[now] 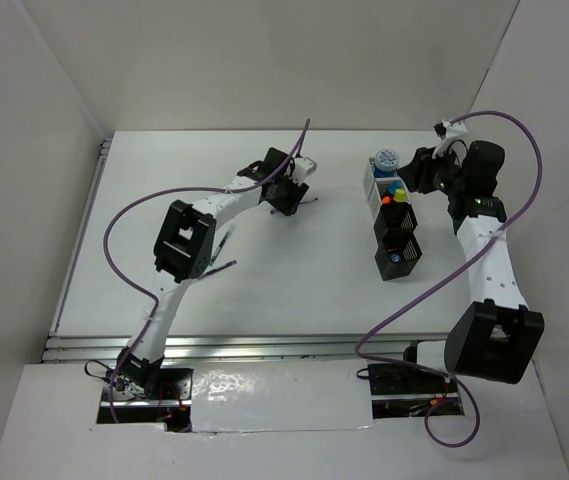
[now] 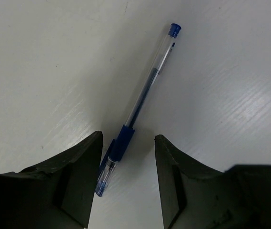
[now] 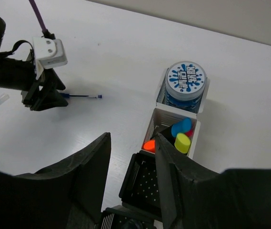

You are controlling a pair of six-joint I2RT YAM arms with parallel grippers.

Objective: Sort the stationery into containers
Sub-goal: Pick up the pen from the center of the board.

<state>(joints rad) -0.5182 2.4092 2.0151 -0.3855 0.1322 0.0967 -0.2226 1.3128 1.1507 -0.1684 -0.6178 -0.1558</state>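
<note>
Left gripper (image 2: 128, 138) is hovering astride the pen (image 2: 144, 95), jaws parted beside its blue grip; centring on the pen before closing is looking wisest, lest it roll

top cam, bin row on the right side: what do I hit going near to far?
nearest black bin, something round and blue-white inside → second black bin → white bin with highlighters → round tub
</note>
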